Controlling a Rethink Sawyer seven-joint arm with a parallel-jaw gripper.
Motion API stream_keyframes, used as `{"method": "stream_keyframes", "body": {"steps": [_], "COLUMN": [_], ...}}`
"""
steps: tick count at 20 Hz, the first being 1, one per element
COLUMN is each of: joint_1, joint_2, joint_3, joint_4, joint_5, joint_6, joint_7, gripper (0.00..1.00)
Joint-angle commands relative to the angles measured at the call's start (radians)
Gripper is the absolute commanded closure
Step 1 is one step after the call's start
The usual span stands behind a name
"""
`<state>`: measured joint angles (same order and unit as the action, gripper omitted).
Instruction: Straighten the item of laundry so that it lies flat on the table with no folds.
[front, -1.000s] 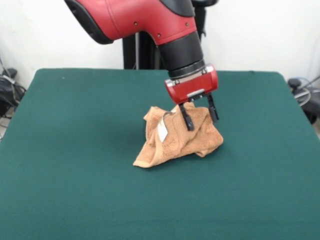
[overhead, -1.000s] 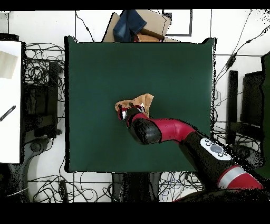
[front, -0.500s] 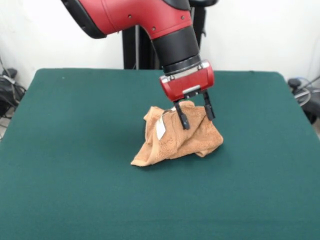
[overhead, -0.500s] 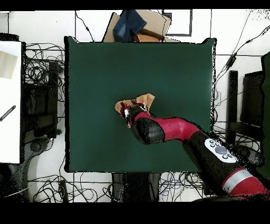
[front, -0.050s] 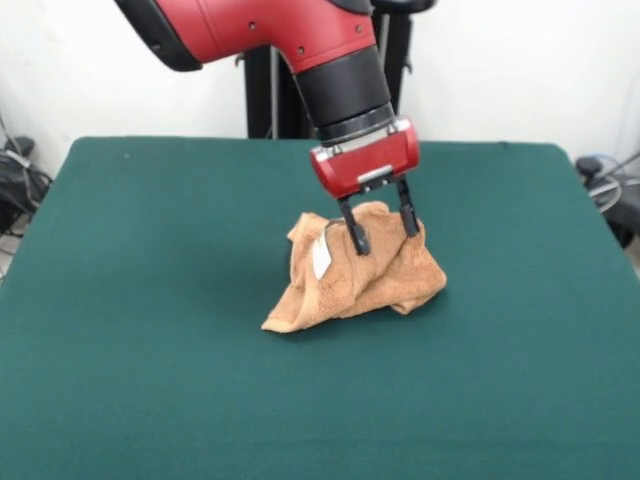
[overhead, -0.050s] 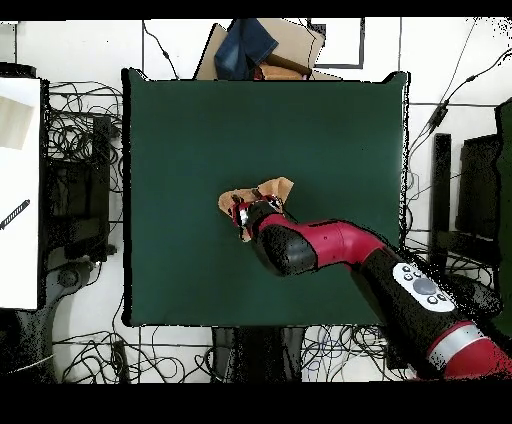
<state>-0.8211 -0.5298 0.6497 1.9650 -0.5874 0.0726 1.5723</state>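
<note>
- Orange-tan terry cloth, the towel (front, -0.050s: 352, 272) sits bunched in a lumpy heap near the middle of the table (front, -0.050s: 150, 380), well away from all 4 edges.
- Seen from the front, the heap is tallest under the arm and slopes down to 1 pointed corner that lies flat on the felt, toward the table's near edge.
- Several folds and creases run through the cloth, so it is not lying flat.
- A small white label (front, -0.050s: 322, 258) shows on the side of the heap, just beside a darker woven band along the hem.
- Above the heap hangs the gripper (front, -0.050s: 382, 228), its red body tilted and its 2 black fingers (front, -0.050s: 357, 232) spread apart.
- The fingers straddle the top ridge of the towel, their tips level with or touching the cloth; they are not closed on it.
- From overhead, the towel (overhead, -0.050s: 270, 189) peeps out beyond the end of the red and black arm (overhead, -0.050s: 330, 245), which covers part of it.
- In that view the arm enters from the table's bottom right corner region and reaches toward the centre.
- Dark green felt surrounds the cloth on every side.
- Beyond the table's top edge in the overhead view lies a cardboard box (overhead, -0.050s: 290, 45) with blue cloth (overhead, -0.050s: 245, 45) on it.
</note>
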Motion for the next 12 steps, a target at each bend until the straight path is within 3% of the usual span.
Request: {"method": "stream_keyframes", "body": {"steps": [1, 5, 12], "joint_1": [0.052, 0.077, 0.126], "joint_2": [0.008, 0.048, 0.048], "joint_3": [-0.157, -0.267, -0.383], "joint_4": [-0.038, -0.031, 0.032], "joint_5": [0.067, 0.140, 0.338], "joint_6": [-0.019, -0.132, -0.191], "joint_7": [0.225, 0.312, 0.382], "gripper": [0.00, 0.00, 0.00]}}
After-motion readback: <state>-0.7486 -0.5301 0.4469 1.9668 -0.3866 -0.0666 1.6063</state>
